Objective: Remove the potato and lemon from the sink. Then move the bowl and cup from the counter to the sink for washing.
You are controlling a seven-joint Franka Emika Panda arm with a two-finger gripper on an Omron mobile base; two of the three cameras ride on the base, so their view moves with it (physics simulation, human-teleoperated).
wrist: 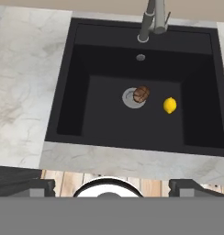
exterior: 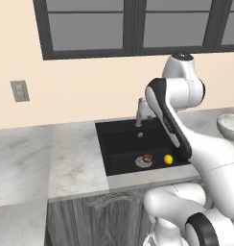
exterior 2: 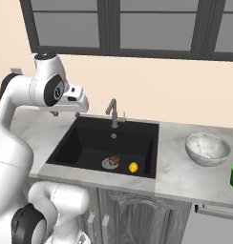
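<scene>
Marble counter (exterior 2: 185, 176) surrounds black sink (exterior 2: 85, 138) beneath dark-framed window (exterior 2: 137, 28).

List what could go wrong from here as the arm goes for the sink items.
The potato sits partly on the round drain, so it may roll off as the fingers close. The lemon lies close beside it and could get nudged. The faucet juts over the sink; the descending arm might clip it.

A marbled grey worktop (exterior: 76, 158) topped wood-grain cabinets (exterior 2: 132, 214). Dark-framed windows (exterior: 133, 24) sat above the beige wall, which bore a wall switch (exterior: 19, 91).
</scene>
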